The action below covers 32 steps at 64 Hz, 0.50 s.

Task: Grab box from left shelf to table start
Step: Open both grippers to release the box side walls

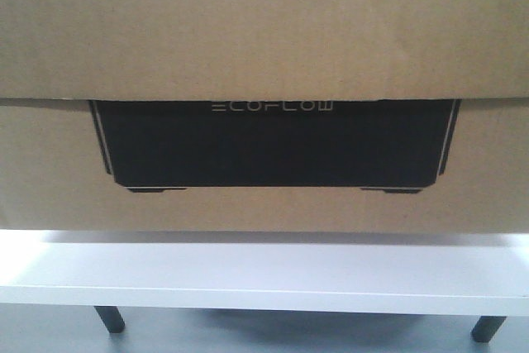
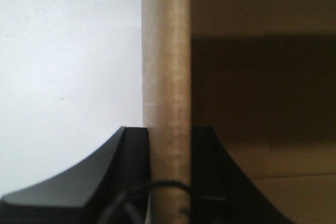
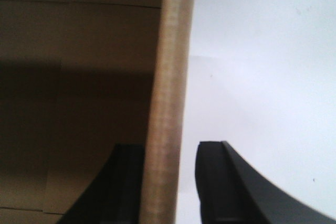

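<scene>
The brown cardboard box [image 1: 264, 39] with its black ECOFLOW panel fills most of the front view. Its bottom edge sits at the top of the white table [image 1: 264, 274]; a thin shadow lies under it, and I cannot tell whether it rests there. In the left wrist view my left gripper [image 2: 169, 129] is shut on the box's upright wall [image 2: 168, 51], both fingers pressed against it. In the right wrist view my right gripper [image 3: 170, 145] straddles the opposite wall [image 3: 173, 51]. The inner finger touches it, while the outer finger [image 3: 212, 182] stands apart, so this gripper is open. The left shelf is out of view.
The table's thin front edge runs across the bottom of the front view, with two slim dark legs [image 1: 109, 318] [image 1: 488, 328] below it. White surface shows outside the box wall in both wrist views.
</scene>
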Available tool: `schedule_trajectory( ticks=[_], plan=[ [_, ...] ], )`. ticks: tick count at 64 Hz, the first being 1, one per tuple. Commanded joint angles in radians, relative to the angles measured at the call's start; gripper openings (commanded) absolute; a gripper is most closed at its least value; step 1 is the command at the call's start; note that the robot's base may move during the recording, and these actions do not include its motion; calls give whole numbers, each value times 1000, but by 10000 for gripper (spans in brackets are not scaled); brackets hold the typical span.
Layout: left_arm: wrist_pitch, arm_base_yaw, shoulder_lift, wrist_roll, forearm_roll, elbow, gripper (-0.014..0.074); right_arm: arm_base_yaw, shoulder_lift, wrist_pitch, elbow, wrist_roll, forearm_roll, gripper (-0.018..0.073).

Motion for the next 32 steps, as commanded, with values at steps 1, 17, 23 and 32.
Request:
schedule_trajectory(
  ticks=[1, 17, 23, 32],
  plan=[
    [-128, -29, -30, 15, -211, -52, -13, 11, -12, -126, -50, 36, 105, 22],
    [-136, -29, -5, 15, -210, -52, -13, 11, -5, -118, -50, 36, 103, 22],
    [-140, -29, -5, 15, -210, -52, -13, 11, 3, -106, -50, 36, 103, 22],
    [-140, -29, -4, 15, -208, -52, -13, 11, 13, -86, -50, 36, 103, 29]
  ],
)
